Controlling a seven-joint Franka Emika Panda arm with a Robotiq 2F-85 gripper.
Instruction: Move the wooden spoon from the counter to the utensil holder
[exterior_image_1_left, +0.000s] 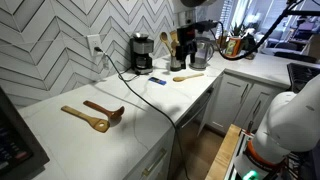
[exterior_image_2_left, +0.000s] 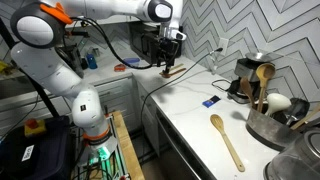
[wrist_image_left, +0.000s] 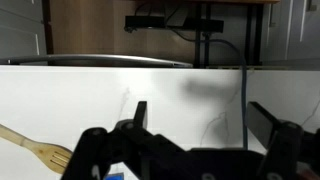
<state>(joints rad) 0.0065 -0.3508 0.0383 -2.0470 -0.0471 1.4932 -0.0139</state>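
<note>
The pale wooden spoon (exterior_image_1_left: 187, 76) lies flat on the white counter in front of the kettle. It also shows in an exterior view (exterior_image_2_left: 227, 140) and at the lower left of the wrist view (wrist_image_left: 35, 150). The utensil holder (exterior_image_2_left: 273, 132) is a small dark pot with wooden utensils sticking up, beside the coffee maker; it also shows in an exterior view (exterior_image_1_left: 169, 56). My gripper (exterior_image_2_left: 168, 60) hangs open and empty well above the counter, apart from the spoon. In the wrist view (wrist_image_left: 200, 125) its fingers are spread wide with bare counter between them.
A golden-orange spoon (exterior_image_1_left: 85, 118) and a dark reddish-brown utensil (exterior_image_1_left: 105, 110) lie at the counter's other end. A black coffee maker (exterior_image_1_left: 142, 52), glass kettle (exterior_image_1_left: 201, 53), small blue item (exterior_image_1_left: 155, 82) and a black cable (exterior_image_1_left: 140, 85) are also on the counter.
</note>
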